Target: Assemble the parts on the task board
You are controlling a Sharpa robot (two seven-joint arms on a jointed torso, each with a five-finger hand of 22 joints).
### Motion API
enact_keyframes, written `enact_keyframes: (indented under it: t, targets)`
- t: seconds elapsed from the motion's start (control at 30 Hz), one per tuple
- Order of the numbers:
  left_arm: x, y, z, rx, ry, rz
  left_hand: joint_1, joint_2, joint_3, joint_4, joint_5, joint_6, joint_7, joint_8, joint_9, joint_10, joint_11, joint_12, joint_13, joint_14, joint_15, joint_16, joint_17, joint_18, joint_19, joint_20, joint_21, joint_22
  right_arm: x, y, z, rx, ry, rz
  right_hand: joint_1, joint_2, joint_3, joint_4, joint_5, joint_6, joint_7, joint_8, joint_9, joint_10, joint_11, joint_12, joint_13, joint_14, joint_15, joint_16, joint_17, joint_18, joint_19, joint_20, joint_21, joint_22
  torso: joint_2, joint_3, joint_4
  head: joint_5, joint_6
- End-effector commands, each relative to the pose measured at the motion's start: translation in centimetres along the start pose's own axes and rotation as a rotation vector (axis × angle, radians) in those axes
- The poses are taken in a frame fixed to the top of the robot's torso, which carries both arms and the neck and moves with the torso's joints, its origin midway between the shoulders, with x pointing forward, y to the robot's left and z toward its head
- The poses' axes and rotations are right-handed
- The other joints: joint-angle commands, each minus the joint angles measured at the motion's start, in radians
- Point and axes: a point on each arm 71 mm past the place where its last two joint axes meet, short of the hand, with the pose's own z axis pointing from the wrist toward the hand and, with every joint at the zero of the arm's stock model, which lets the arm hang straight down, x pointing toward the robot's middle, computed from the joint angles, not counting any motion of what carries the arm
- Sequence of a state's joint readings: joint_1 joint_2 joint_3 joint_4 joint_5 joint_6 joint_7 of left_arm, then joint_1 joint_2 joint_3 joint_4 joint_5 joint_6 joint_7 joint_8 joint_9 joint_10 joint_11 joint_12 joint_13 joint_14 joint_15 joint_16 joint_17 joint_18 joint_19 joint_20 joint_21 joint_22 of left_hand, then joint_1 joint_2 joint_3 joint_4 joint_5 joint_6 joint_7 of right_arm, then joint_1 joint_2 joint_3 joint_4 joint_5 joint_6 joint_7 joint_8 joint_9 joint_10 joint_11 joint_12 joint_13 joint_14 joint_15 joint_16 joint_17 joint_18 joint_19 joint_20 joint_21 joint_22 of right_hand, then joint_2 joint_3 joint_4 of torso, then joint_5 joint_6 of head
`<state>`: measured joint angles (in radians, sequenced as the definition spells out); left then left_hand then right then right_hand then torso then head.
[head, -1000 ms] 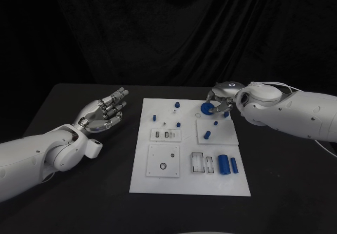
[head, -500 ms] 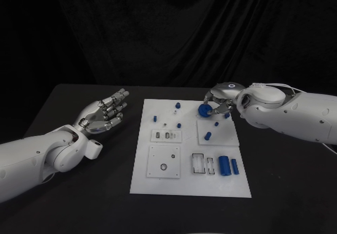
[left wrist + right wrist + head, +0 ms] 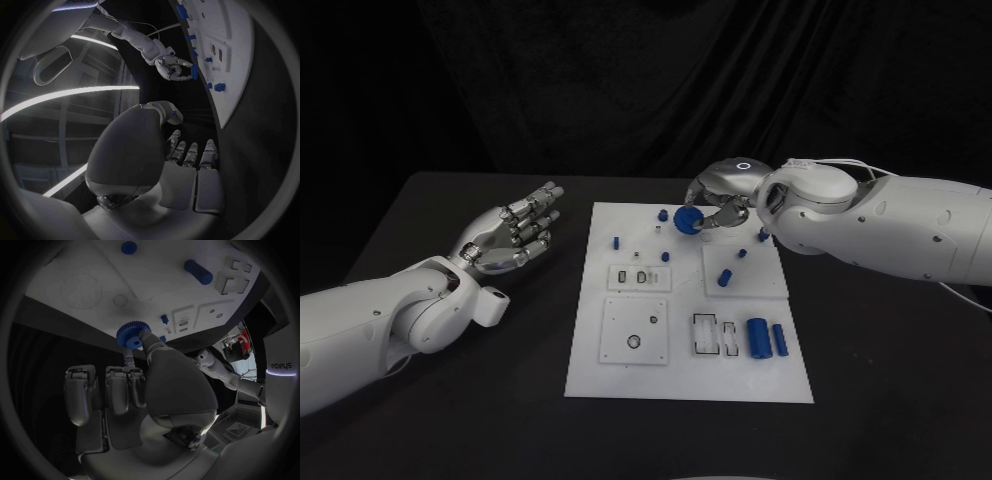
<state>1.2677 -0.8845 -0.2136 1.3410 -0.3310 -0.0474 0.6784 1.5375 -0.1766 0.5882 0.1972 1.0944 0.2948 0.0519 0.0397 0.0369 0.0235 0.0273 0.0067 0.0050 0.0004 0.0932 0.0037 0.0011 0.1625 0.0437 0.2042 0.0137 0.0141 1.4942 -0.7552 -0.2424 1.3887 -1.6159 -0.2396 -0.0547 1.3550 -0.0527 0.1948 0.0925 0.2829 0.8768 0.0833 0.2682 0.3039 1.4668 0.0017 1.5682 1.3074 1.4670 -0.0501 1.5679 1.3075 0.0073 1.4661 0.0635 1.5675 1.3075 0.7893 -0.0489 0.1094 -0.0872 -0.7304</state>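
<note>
Blue gear (image 3: 687,220) pinched in right robot hand (image 3: 718,205) above far end of task board (image 3: 689,372), left robot hand (image 3: 514,232) spread and idle over worktop (image 3: 459,400); thin fingertip hold, likely slipping or tilting and missing its peg.

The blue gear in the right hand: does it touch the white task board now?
Apart. In the head view the right hand holds the blue gear above the task board; the right wrist view shows the gear in front of the board's edge.

White task board (image 3: 689,380), blue gear (image 3: 687,221), blue parts (image 3: 760,338), black table (image 3: 459,400).
</note>
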Motion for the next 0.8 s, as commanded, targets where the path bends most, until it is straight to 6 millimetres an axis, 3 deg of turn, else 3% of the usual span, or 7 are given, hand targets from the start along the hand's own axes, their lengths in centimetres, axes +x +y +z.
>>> enact_keyframes:
  t: [0.03,0.33,0.5,0.8]
  targets:
    - [0.2,-0.5,0.0,0.084,0.015,-0.012,-0.005,0.007,0.0,-0.008,-0.004,-0.004,0.0,-0.004,-0.001,0.0,0.005,0.0,0.001,0.0,0.007,-0.004,-0.001,0.017,-0.002,0.009,0.004,0.002,-0.3,0.4,0.6,-0.02,-0.015,-0.011,-0.012,0.0,0.001,0.008,0.002,0.015,-0.01,0.123,0.218,0.104,-0.005,0.003,0.263,0.104,-0.006,0.003,0.263,-0.007,0.105,-0.005,0.003,0.263,0.0,-0.001,-0.0003,-0.003,0.002]
    - [0.3,-0.5,0.1,0.081,0.018,-0.014,-0.005,0.007,0.0,-0.008,-0.004,-0.004,0.0,-0.004,-0.001,0.0,0.005,0.0,0.001,0.0,0.007,-0.004,-0.001,0.017,-0.002,0.009,0.004,0.002,-0.1,1.8,2.4,-0.047,0.003,-0.02,-0.014,0.0,0.006,0.008,0.002,0.007,-0.006,0.109,0.213,0.104,-0.003,0.003,0.263,0.104,-0.003,0.003,0.263,-0.007,0.105,-0.004,0.003,0.263,0.001,0.0018,0.0014,-0.01,-0.001]
    - [0.3,-0.4,0.1,0.079,0.019,-0.015,-0.007,0.008,0.001,-0.011,-0.005,-0.003,0.0,-0.003,-0.001,0.001,0.005,0.0,0.002,0.0,0.008,-0.004,-0.001,0.017,-0.001,0.009,0.004,0.002,0.5,2.4,3.2,-0.054,0.034,-0.022,-0.015,-0.001,0.011,0.007,0.002,0.0,-0.002,0.094,0.207,0.104,0.0,0.003,0.263,0.104,-0.001,0.003,0.263,-0.007,0.105,-0.002,0.003,0.263,0.001,0.0025,-0.0011,-0.009,-0.003]
    - [0.4,-0.4,0.2,0.078,0.023,-0.018,-0.007,0.008,0.001,-0.011,-0.005,-0.003,0.0,-0.003,-0.001,0.001,0.005,0.0,0.002,0.0,0.008,-0.004,-0.001,0.017,-0.001,0.009,0.004,0.002,1.6,3.1,4.3,-0.058,0.057,-0.02,-0.017,-0.003,0.015,0.005,0.001,-0.008,0.003,0.074,0.2,0.104,0.004,0.003,0.263,0.104,0.003,0.003,0.263,-0.007,0.105,0.001,0.003,0.263,0.002,0.0028,0.0005,-0.013,-0.004]
